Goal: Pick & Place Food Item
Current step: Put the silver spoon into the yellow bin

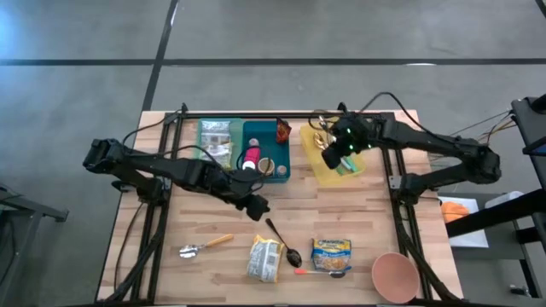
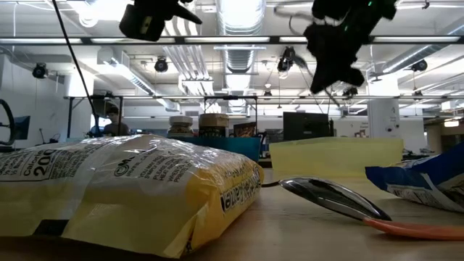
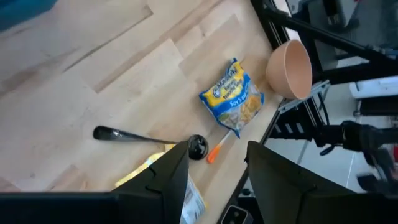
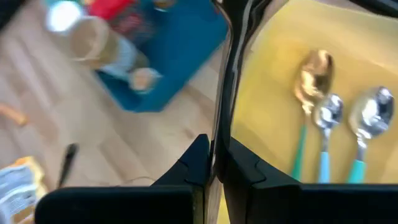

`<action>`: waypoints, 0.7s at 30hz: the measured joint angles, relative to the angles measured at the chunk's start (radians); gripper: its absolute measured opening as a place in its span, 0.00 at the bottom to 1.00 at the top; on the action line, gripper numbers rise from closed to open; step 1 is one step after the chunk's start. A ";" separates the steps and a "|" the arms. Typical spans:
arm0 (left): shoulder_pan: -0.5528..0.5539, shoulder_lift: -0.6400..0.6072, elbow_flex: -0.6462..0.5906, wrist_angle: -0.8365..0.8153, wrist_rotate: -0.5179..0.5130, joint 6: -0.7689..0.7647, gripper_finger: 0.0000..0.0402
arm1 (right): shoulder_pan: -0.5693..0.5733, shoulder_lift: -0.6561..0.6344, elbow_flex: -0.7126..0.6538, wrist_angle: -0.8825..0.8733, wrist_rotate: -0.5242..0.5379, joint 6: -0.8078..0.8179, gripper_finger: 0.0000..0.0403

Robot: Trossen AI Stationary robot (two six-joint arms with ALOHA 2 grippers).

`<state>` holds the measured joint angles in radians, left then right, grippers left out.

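Two food packets lie flat near the table's front edge: a yellow one and a blue-and-yellow one. My left gripper hangs open above mid-table, slanting down, just far-left of them, with nothing between its fingers. My right gripper is shut above the yellow tray at its left edge. In the right wrist view a thin dark strip runs on from its fingertips; I cannot tell whether it is held.
A blue bin with jars and packets stands at the far middle. Three teal-handled spoons lie in the tray. A black spoon, two orange-handled spoons and a pink bowl lie along the front.
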<state>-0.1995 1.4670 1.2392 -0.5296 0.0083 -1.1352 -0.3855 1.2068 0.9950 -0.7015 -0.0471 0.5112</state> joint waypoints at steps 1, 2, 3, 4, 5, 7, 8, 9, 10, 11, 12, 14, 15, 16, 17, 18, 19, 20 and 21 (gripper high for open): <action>-0.005 0.000 0.000 0.001 0.000 0.000 0.43 | -0.031 0.021 -0.003 0.000 -0.019 -0.012 0.04; -0.009 0.000 0.000 0.004 0.000 0.000 0.43 | -0.061 0.043 -0.008 0.001 -0.034 -0.020 0.04; -0.013 0.000 0.000 0.005 0.000 0.000 0.43 | -0.089 0.068 -0.015 0.000 -0.045 -0.021 0.04; -0.017 0.000 0.000 0.004 -0.004 0.000 0.43 | -0.112 0.095 -0.022 0.000 -0.057 -0.023 0.04; -0.021 0.000 0.000 0.005 -0.009 -0.001 0.43 | -0.131 0.124 -0.027 0.000 -0.062 -0.026 0.04; -0.030 0.000 0.000 0.005 -0.013 0.000 0.43 | -0.156 0.177 -0.038 0.000 -0.062 -0.038 0.04; -0.035 0.000 0.000 0.005 -0.014 0.000 0.43 | -0.163 0.202 -0.040 -0.002 -0.062 -0.044 0.04; -0.040 0.000 0.000 0.004 -0.015 0.000 0.43 | -0.167 0.226 -0.040 0.001 -0.062 -0.049 0.04; -0.045 0.000 0.000 0.002 -0.015 0.000 0.43 | -0.168 0.249 -0.040 0.004 -0.058 -0.055 0.04; -0.049 0.001 0.000 0.001 -0.015 0.000 0.43 | -0.168 0.271 -0.040 0.003 -0.050 -0.058 0.04; -0.051 0.001 0.000 0.001 -0.015 0.000 0.43 | -0.168 0.293 -0.040 0.003 -0.037 -0.060 0.04; -0.054 0.001 0.000 0.001 -0.016 0.000 0.43 | -0.168 0.331 -0.040 0.006 -0.024 -0.062 0.04; -0.054 0.001 0.000 0.001 -0.018 0.000 0.43 | -0.167 0.347 -0.040 0.008 -0.024 -0.063 0.04; -0.054 0.001 0.000 0.001 -0.019 0.001 0.43 | -0.167 0.362 -0.041 0.009 -0.023 -0.064 0.04; -0.054 0.001 -0.001 0.001 -0.019 0.001 0.43 | -0.167 0.376 -0.042 0.010 -0.021 -0.065 0.04; -0.054 0.001 -0.001 0.001 -0.019 0.001 0.43 | -0.167 0.388 -0.045 0.009 -0.020 -0.067 0.04; -0.054 0.001 -0.001 0.001 -0.019 0.001 0.43 | -0.167 0.399 -0.048 0.009 -0.014 -0.067 0.04; -0.054 0.001 -0.001 0.001 -0.019 0.001 0.43 | -0.167 0.406 -0.051 0.008 -0.007 -0.067 0.04; -0.054 0.001 -0.001 0.001 -0.019 0.001 0.43 | -0.167 0.413 -0.053 0.007 -0.004 -0.068 0.04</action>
<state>-0.2535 1.4677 1.2385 -0.5291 -0.0107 -1.1345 -0.5526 1.6194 0.9421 -0.6941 -0.0512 0.4433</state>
